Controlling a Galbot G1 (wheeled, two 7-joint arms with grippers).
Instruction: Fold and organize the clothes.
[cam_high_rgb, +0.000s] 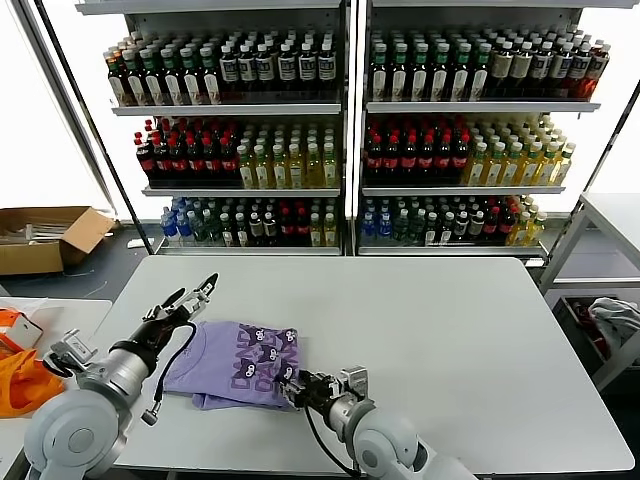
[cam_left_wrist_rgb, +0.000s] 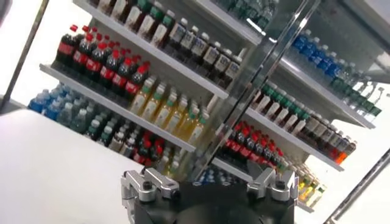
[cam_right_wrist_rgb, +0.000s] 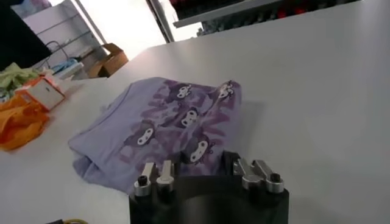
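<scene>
Currently: folded shirt (cam_high_rgb: 243, 366) near the table's (cam_high_rgb: 450, 340) front edge; left gripper (cam_high_rgb: 193, 296) lifted, jaws spread, empty; right gripper (cam_high_rgb: 296, 388) at its front hem, grip indeterminate, probably for tidying.

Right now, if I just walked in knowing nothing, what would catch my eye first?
Probably the lavender T-shirt, folded with its purple print up, near the front edge of the grey table. The right gripper sits at its near corner, while the left gripper is raised, open, above the shirt's far left side. Behind stand shelves of bottled drinks.
</scene>
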